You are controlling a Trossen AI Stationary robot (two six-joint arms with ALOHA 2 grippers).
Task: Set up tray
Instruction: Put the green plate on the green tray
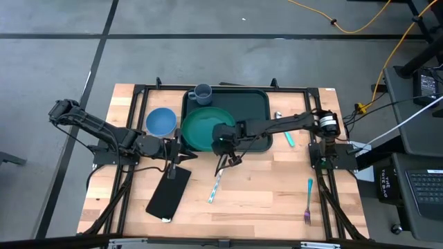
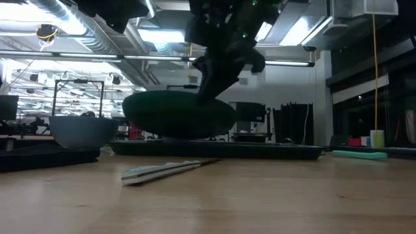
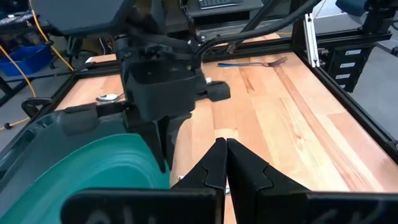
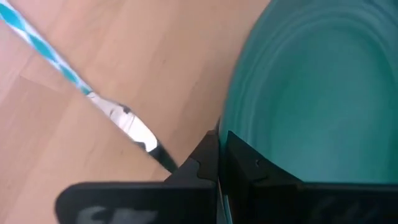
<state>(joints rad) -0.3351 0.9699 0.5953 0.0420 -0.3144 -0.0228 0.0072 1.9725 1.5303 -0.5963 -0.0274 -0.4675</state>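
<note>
High view shows you the right tool [image 1: 220, 144] pinched shut on the near rim of the plate [image 1: 201, 126], which overlaps the tray [image 1: 257, 104] just behind it. The tray lies flat on the tabletop [image 1: 263, 187] beyond the tool, with a cup [image 1: 203, 92] at its far corner. Your left tool [image 1: 181, 155] sits closed and empty just beside the right one, next to the bowl [image 1: 160, 122]. Expect the tray to be light, stiff plastic and fairly slick; if you must shift it, grip its raised rim at a long edge, not a rounded corner. A striped utensil [image 1: 217, 185] lies on your side of the tool.
</note>
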